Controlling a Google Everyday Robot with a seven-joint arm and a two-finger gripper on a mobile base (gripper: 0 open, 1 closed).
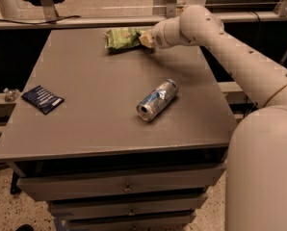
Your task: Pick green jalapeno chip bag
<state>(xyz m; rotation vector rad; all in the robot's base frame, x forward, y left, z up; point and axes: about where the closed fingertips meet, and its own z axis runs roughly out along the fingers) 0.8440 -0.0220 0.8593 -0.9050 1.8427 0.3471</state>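
Observation:
The green jalapeno chip bag point(121, 37) is a crinkly light-green bag lying at the far edge of the grey table point(95, 109), near the middle. My gripper point(146, 39) is at the bag's right end, right up against it, low over the table. The white arm point(215, 37) reaches in from the right. The gripper's tip is not hidden by the wrist.
A silver-blue drink can point(156, 100) lies on its side at the table's centre right. A flat dark navy-blue packet point(42, 98) lies near the left edge. Drawers point(126, 186) sit below the tabletop. A rail point(85, 20) runs behind the far edge.

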